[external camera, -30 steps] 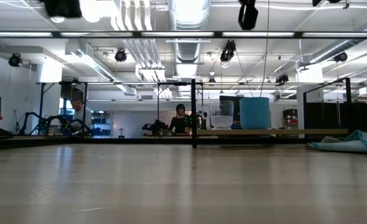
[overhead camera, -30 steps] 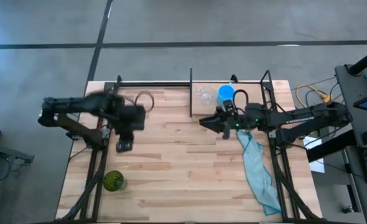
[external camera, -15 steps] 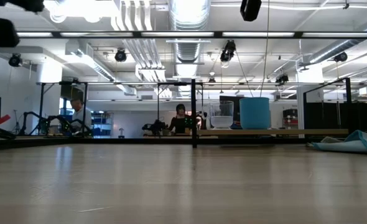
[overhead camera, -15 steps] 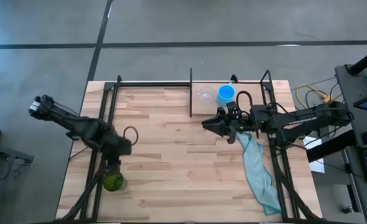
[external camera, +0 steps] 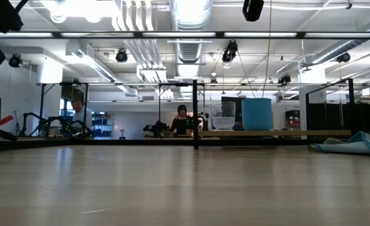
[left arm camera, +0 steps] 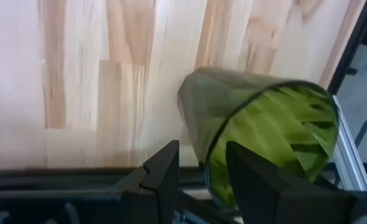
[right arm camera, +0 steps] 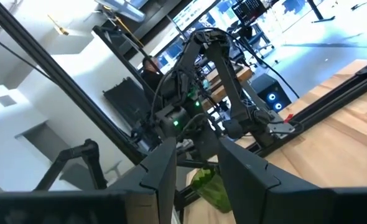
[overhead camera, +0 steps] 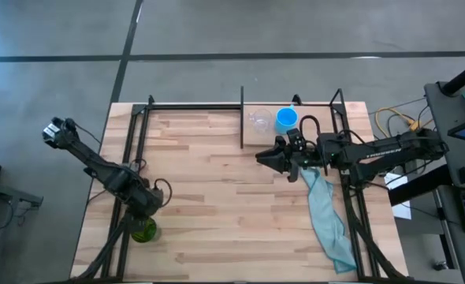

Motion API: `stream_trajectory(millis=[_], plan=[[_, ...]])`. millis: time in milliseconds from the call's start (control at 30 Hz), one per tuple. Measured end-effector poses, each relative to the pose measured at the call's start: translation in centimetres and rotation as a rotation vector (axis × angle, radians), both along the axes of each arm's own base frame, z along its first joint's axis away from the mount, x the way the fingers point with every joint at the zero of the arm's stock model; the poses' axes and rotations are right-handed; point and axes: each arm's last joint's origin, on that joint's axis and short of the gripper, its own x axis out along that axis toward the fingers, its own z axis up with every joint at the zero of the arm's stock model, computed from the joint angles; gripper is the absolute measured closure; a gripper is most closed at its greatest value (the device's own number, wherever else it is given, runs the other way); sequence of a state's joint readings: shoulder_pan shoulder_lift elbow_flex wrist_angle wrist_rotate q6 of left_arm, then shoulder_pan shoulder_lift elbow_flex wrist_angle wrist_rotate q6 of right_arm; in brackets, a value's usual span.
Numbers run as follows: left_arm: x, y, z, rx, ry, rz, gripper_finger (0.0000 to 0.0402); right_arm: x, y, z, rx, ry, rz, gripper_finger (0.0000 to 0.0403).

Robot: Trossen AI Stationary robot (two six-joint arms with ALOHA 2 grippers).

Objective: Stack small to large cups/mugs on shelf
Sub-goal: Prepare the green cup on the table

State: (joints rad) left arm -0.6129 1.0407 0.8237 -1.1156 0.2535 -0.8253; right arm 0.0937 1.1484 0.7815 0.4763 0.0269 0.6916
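The dark green cup (overhead camera: 144, 231) (left arm camera: 264, 143) stands upright on its base near the table's near left corner. My left gripper (overhead camera: 143, 214) (left arm camera: 203, 163) is open and comes down on it from the far side. One finger is over the cup's mouth and the other is outside its wall. The clear cup (overhead camera: 258, 121) (external camera: 223, 116) and the blue mug (overhead camera: 286, 118) (external camera: 257, 113) stand side by side on the shelf (overhead camera: 315, 136) (external camera: 298, 133). My right gripper (overhead camera: 258, 156) (right arm camera: 198, 163) is open, hovering just in front of the shelf and pointing toward the table's left. My left gripper has its fingers on either side of the green cup's rim wall (left arm camera: 193, 118), one finger (left arm camera: 249, 171) in front of the mouth and one finger (left arm camera: 165, 165) outside, slanting down from above. Whether either finger touches the cup, I cannot tell.
A teal cloth (overhead camera: 325, 213) (external camera: 354, 144) lies along the table's right side, under the right arm. Black frame bars (overhead camera: 242, 118) stand at the shelf's left end and along the table's far edge. Bare wood spans the table's middle. A person (external camera: 182, 120) is in the room beyond.
My left arm has swung from the table's left middle toward the near left corner and come down over the green cup, which has not moved. My right gripper has stayed in front of the shelf.
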Motion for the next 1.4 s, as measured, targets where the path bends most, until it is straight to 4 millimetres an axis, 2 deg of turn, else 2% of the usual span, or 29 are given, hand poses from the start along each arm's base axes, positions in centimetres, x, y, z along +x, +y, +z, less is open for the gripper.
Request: stream_trajectory(millis=[167, 300, 367, 467, 600, 700, 767, 1033, 1200, 1300, 1400], plan=[[0.5, -0.3, -1.7, -0.014, -0.024, -0.002, 0.0296, 0.0, 0.0, 0.0, 0.008, 0.0, 0.001, 0.0289], [0.9, -0.5, -2.2, -0.003, -0.059, -0.009, 0.0354, 0.0, 0.0, 0.0, 0.008, -0.001, 0.001, 0.0291], [1.2, -0.5, -2.0, -0.007, -0.076, -0.021, 0.0387, 0.0, 0.0, 0.0, 0.007, -0.001, 0.001, 0.0294], [2.3, -0.5, -1.2, -0.01, -0.111, 0.007, 0.0393, 0.0, 0.0, 0.0, -0.024, -0.002, -0.003, 0.0298], [4.4, 0.1, 0.1, 0.028, -0.174, 0.036, 0.0399, 0.0, 0.2, 0.0, -0.238, -0.022, 0.02, 0.0297], [6.8, 1.2, 1.1, 0.082, -0.22, 0.09, 0.0399, -0.1, 0.6, 0.1, -0.373, -0.046, 0.036, 0.0296], [8.8, 2.3, 1.7, 0.118, -0.242, 0.141, 0.0399, -0.1, 0.7, 0.2, -0.401, -0.062, 0.038, 0.0297], [18.0, 7.5, 2.5, 0.194, -0.263, 0.204, 0.04, -0.2, 0.8, 0.2, -0.347, -0.059, 0.046, 0.0298], [23.3, 10.5, 3.3, 0.256, -0.37, 0.126, 0.04, -1.0, 0.7, 1.1, -0.352, -0.092, 0.029, 0.0298], [25.8, 12.0, 2.9, 0.286, -0.391, 0.11, 0.04, -2.0, 0.5, 2.0, -0.372, -0.133, 0.015, 0.0298], [27.6, 13.5, 1.7, 0.298, -0.365, 0.113, 0.04, -3.3, 0.4, 3.1, -0.39, -0.185, 0.001, 0.0298]])
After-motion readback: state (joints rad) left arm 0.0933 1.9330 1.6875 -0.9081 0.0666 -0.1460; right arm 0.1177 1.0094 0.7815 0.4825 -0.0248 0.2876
